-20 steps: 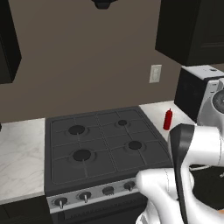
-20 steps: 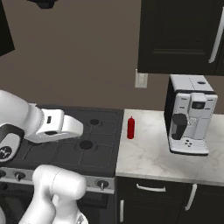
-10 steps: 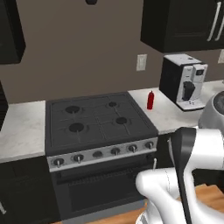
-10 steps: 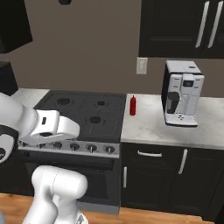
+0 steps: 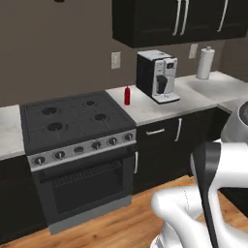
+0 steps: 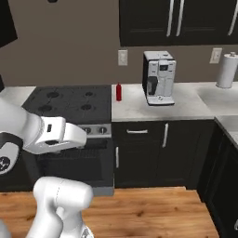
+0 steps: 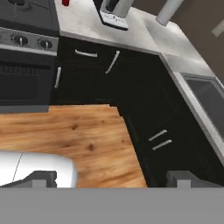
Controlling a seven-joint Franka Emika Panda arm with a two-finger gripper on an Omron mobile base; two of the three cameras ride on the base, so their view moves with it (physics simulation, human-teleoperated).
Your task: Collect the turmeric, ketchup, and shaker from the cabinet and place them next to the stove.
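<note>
The ketchup (image 5: 127,95) stands upright on the grey counter (image 5: 164,104), just beside the right edge of the stove (image 5: 72,118), so this one looks already placed. The turmeric and the shaker I cannot find on the counter, so I judge they are not yet collected.

The gripper (image 7: 111,180) hangs above counter height over the wooden floor (image 7: 70,140), well away from the dark under-counter units (image 7: 144,100). Its two finger tips stand far apart with nothing between them, so it is released and empty.

The risks, as I judge them:
- The hand is above counter height and well away from the corner of the units, but a wide swing downward can strike the counter edge or a silver handle (image 7: 112,61).
- The coffee machine (image 5: 157,76) stands near the ketchup. When the next jar comes down beside the stove, the arm can push the slim bottle and it falls easily.
- The upper cabinets (image 6: 179,21) in view have closed doors, so the robot can lose time at a wrong one.
</note>
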